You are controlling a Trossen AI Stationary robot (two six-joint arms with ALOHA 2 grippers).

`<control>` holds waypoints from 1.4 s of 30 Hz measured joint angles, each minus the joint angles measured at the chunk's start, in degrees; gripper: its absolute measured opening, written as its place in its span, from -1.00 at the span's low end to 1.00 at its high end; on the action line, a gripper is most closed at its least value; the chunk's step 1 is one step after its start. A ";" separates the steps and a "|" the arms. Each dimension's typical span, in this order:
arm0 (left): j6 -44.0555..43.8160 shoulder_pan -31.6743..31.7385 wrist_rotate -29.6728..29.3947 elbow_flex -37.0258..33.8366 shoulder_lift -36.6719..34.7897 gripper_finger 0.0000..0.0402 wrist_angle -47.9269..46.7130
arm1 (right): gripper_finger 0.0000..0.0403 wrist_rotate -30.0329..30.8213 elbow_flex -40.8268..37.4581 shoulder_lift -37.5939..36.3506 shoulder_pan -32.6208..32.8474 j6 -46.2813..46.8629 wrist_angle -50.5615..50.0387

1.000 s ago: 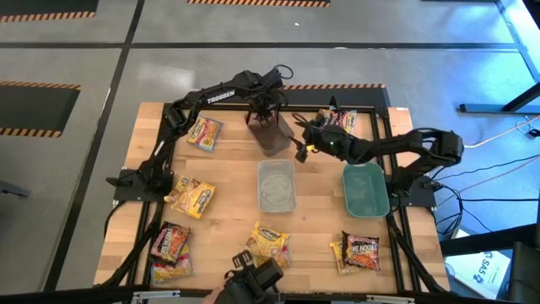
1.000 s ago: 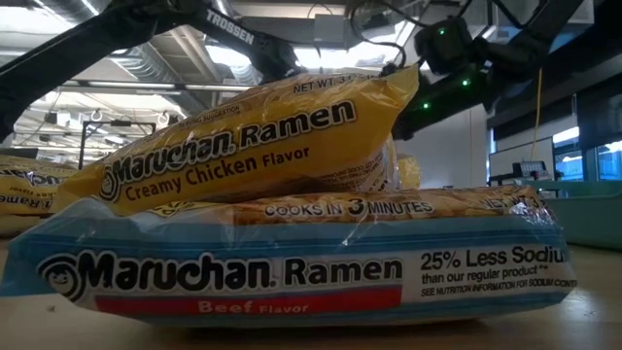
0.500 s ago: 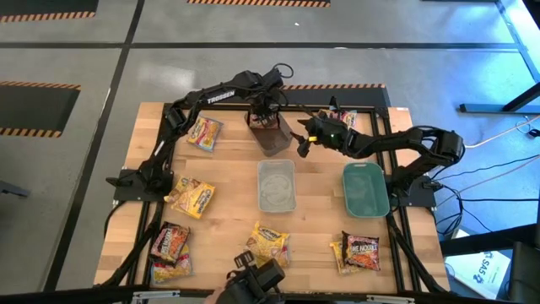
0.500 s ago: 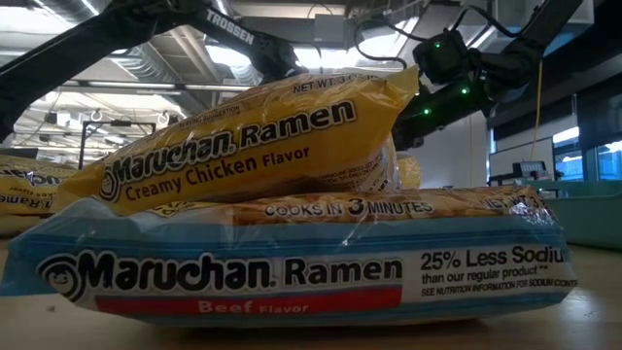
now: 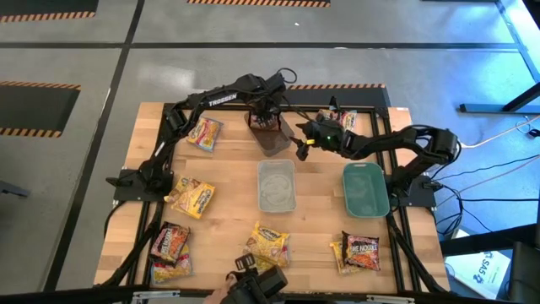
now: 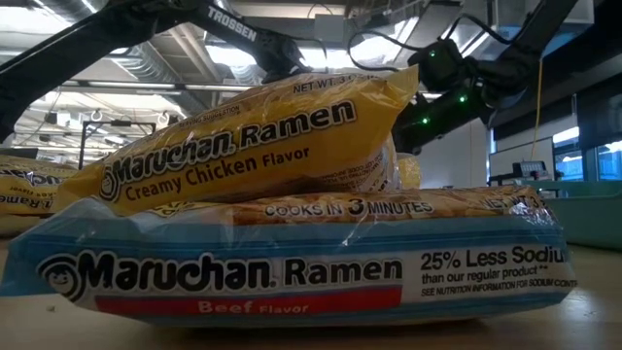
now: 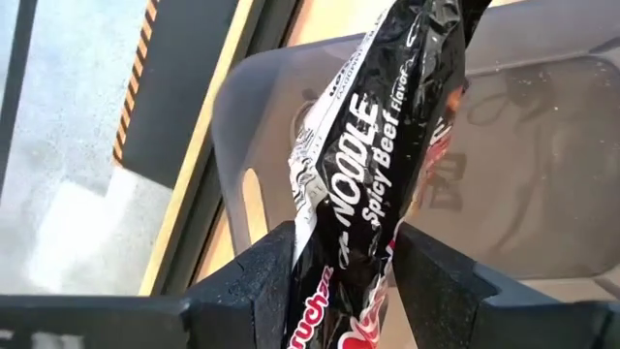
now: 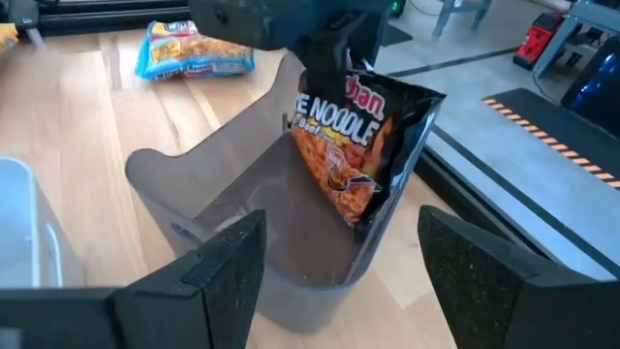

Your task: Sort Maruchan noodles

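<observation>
Wooden slats make up the desk (image 5: pixel 228 181), which sits on a grey floor with striped hazard tape. At upper centre of the overhead frame, the left pincer (image 7: pixel 344 281) is clamped on a dark Spicy Beef packet (image 7: pixel 373 145), holding it upright over the dark grey bin (image 5: pixel 274 137), with the packet's lower end inside the bin's walls. Just to the right of that bin, the right pincer (image 8: pixel 339 257) hangs with its jaws wide and nothing between them, facing the bin's open mouth. Below the grey bin stands a clear bin (image 5: pixel 276 186), and to its right a teal bin (image 5: pixel 365 188). Other noodle packets (image 5: pixel 193 196) lie scattered along the left side and lower edge of the desk, and one lies at upper right behind the right arm. The step in hand looks like dropping the dark packet into the grey bin. The next move calls for the left pincer to let go so the packet falls flat inside.
</observation>
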 joint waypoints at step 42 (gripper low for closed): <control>3.45 0.01 6.87 0.00 0.00 -0.99 -0.26 | 0.25 2.53 12.44 3.19 0.00 7.52 -23.66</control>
